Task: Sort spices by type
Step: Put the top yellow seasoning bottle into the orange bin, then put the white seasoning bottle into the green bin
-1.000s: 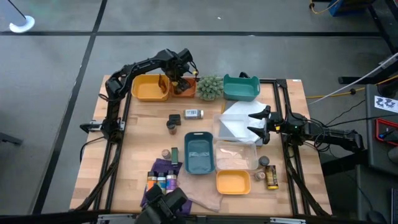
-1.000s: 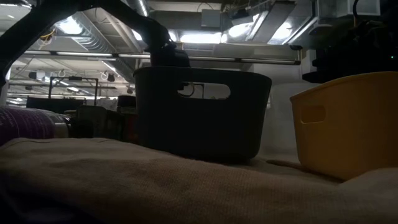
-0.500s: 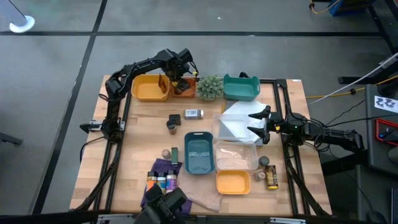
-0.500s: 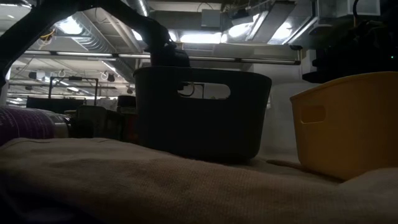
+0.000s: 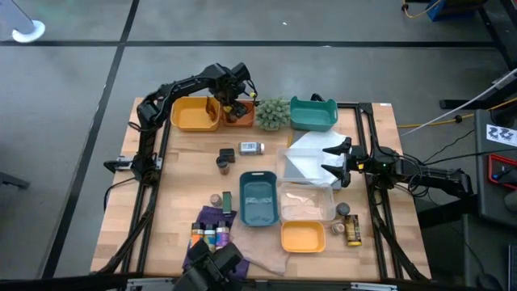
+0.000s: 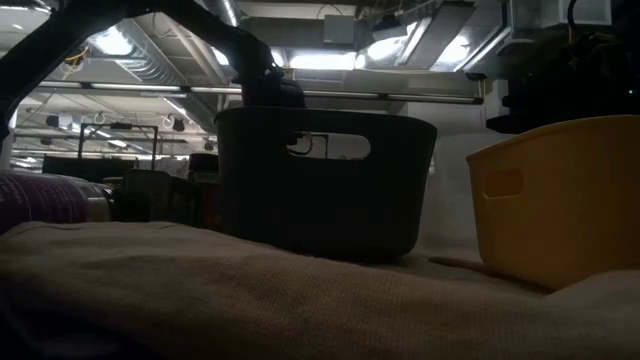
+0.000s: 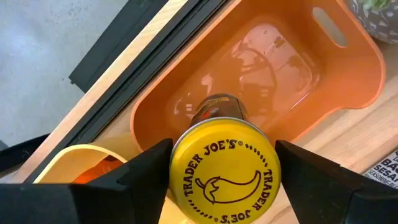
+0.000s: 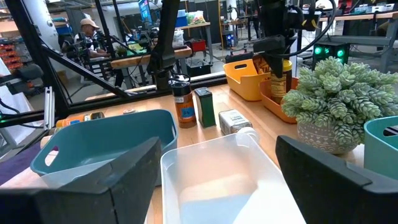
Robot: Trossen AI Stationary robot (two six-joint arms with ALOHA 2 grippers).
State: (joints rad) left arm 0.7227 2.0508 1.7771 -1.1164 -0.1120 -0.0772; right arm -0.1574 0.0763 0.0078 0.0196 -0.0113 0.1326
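Comparing this moment with the views half a second and one second earlier, no displacement is detected: both arms and every jar are found in identical positions, so a pause over the drop point is inferred rather than a completed placement.

At the table's 11 o'clock, the left gripper is held above the orange tray, clamped on a yellow-lidded spice jar. No jar is yet seen lying inside that tray. A yellow tray is located just beside it.

Near the centre, a white jar and a dark jar are left unsorted; further jars are grouped at 7 o'clock.

At 3 o'clock, the right gripper is held spread wide over a clear container, carrying nothing. Three more jars remain at 5 o'clock.
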